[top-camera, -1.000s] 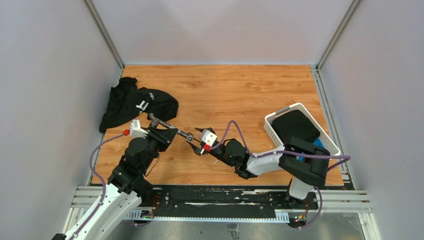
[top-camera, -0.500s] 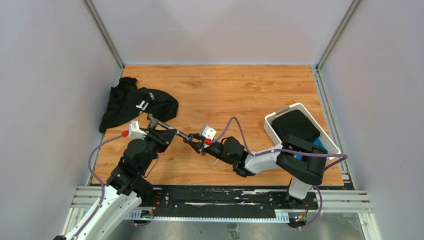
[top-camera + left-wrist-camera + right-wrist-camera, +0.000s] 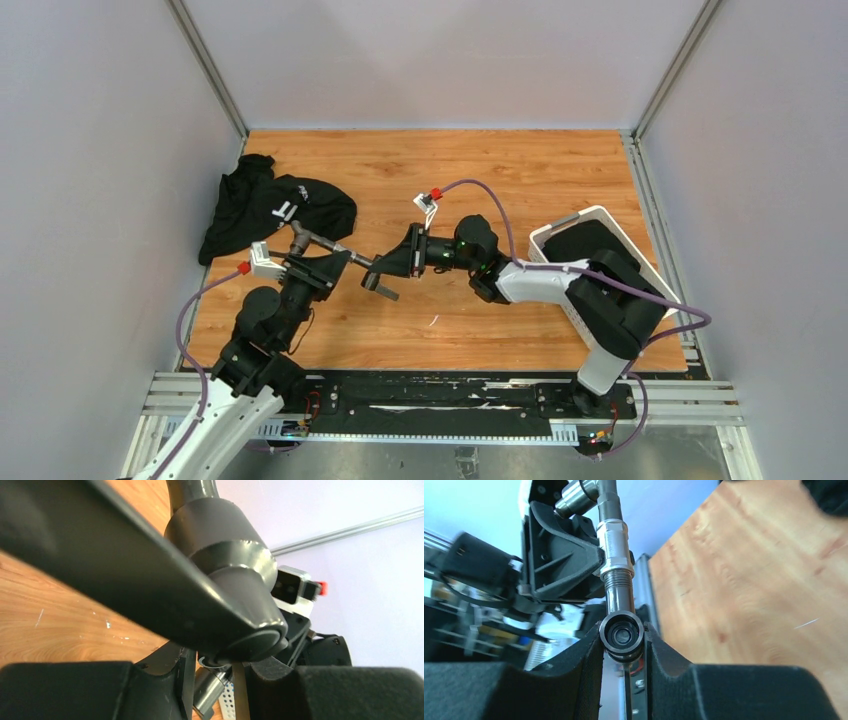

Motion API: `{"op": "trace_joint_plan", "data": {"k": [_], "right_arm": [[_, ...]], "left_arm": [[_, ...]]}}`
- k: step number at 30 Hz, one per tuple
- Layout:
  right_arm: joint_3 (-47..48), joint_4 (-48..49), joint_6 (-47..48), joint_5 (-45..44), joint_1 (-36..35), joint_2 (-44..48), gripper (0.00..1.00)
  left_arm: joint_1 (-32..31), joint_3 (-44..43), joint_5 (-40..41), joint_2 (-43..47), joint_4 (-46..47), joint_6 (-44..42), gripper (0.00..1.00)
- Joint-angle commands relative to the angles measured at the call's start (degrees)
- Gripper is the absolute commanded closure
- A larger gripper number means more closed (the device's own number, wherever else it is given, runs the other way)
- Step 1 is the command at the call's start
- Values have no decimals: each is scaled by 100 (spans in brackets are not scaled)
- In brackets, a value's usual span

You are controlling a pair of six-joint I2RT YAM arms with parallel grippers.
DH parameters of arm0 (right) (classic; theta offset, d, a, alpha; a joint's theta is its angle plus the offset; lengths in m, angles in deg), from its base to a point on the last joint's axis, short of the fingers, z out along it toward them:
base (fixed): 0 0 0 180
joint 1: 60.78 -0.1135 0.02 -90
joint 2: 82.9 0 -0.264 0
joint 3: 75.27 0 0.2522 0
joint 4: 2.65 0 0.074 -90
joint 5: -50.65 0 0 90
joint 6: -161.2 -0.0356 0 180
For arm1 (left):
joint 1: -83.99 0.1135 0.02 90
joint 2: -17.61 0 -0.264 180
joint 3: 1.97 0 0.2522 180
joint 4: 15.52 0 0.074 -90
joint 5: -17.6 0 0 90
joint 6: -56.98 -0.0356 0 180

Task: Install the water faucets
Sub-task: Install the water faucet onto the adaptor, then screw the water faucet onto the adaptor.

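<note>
A dark-grey water faucet pipe [image 3: 345, 253] hangs above the wooden table, slanting from upper left to lower right. My left gripper [image 3: 322, 268] is shut on its middle; in the left wrist view the faucet body [image 3: 220, 570] fills the frame above that gripper [image 3: 215, 680]. My right gripper [image 3: 393, 268] reaches in from the right and is shut on a round-ended faucet fitting [image 3: 622, 634] at the pipe's lower end. In the right wrist view the threaded pipe [image 3: 614, 550] rises from the fitting between the right gripper [image 3: 624, 645] jaws, up to the left gripper [image 3: 559, 565].
A black cloth garment [image 3: 270, 205] lies at the table's left side, just beyond the left gripper. A white plastic basket [image 3: 585, 213] with dark cloth inside stands at the right, under the right arm. The metal rail [image 3: 430, 395] runs along the near edge.
The right wrist has rolled over and swung toward the far side, its camera now on top. Its jaws have closed on the fitting at the pipe's end. The left arm has barely shifted.
</note>
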Motion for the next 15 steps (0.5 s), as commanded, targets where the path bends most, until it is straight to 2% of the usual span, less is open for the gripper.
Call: {"op": "trace_joint_plan", "data": {"k": [1,6,15], "right_arm": [[196,1115,-2790,870,146,-314,100],[135,3436,-5705,641,236,-1212,100],[-239,3478,-6769,364,227,-1295,100]], "left_arm": [[-17,193,-119,87,408,-144,100],[-17,368,-71,257,614,-221,100],[-17,610,125,333,267,-112,100]]}}
